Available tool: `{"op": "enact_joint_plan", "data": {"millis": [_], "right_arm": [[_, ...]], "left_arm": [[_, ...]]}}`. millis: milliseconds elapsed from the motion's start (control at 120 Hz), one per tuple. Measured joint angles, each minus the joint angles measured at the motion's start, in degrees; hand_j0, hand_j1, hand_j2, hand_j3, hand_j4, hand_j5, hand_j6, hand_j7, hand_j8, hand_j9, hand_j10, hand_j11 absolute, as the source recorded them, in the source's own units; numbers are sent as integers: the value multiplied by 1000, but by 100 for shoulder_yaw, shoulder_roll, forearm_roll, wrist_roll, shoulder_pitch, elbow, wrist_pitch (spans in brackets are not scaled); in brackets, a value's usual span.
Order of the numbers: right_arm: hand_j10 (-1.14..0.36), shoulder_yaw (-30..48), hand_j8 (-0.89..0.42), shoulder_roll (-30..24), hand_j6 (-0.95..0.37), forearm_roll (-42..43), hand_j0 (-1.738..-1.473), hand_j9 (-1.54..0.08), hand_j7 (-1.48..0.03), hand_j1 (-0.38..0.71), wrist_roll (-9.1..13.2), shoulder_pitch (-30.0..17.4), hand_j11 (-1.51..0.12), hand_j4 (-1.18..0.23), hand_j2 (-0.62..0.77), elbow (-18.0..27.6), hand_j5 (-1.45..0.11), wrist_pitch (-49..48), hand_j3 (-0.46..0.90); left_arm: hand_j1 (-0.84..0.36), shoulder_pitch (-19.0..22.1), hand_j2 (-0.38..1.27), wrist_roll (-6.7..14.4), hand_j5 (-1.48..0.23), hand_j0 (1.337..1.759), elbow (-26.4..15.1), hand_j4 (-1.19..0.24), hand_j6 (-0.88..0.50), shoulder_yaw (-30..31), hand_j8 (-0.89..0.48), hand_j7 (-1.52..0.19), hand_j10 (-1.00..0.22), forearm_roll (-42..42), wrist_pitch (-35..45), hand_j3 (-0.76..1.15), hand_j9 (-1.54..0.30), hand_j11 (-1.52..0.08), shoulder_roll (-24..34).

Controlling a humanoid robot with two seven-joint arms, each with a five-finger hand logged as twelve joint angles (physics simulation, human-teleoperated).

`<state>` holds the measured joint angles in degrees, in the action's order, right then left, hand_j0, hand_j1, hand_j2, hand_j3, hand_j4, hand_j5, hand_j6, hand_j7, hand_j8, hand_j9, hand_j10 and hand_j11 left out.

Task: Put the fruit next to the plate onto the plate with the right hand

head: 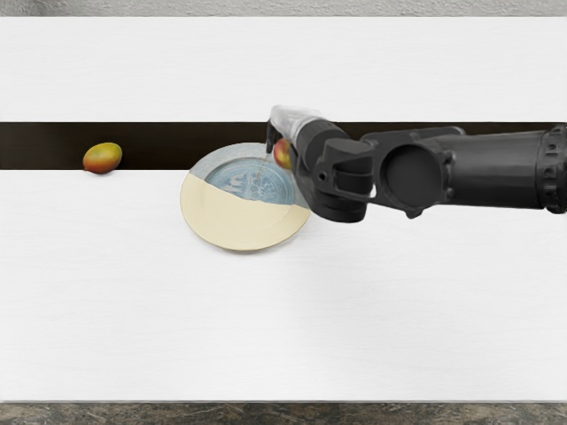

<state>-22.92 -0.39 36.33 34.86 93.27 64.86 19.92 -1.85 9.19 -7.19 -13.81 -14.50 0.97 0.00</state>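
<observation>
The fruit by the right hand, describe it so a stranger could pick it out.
Find the round plate in the middle of the white table. At its upper right rim, against the right hand, a small red-orange fruit shows, partly hidden. The other fruit lies alone far to the left.

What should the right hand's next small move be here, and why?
Probably a short shift toward the middle of the plate: the fruit by the right hand shows only at its right rim. Whether it is gripped cannot be seen.
</observation>
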Motion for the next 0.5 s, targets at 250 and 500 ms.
{"op": "enact_joint_plan", "data": {"millis": [250,500], "right_arm": [[-694,35,-440,37,-490,3,-1653,-968,-925,217,1,-97,-993,-701,131,-345,-938,-23,0],[-695,765,-441,39,-489,-6,-1653,-967,-923,214,0,-422,-993,-702,130,-362,-933,-724,1]], "left_arm": [[349,0,0,1,0,1658,0,0,0,0,0,0,0,0,0,0,0,0,0],[349,0,0,0,0,1658,2,0,0,0,0,0,0,0,0,0,0,0,0]]}}
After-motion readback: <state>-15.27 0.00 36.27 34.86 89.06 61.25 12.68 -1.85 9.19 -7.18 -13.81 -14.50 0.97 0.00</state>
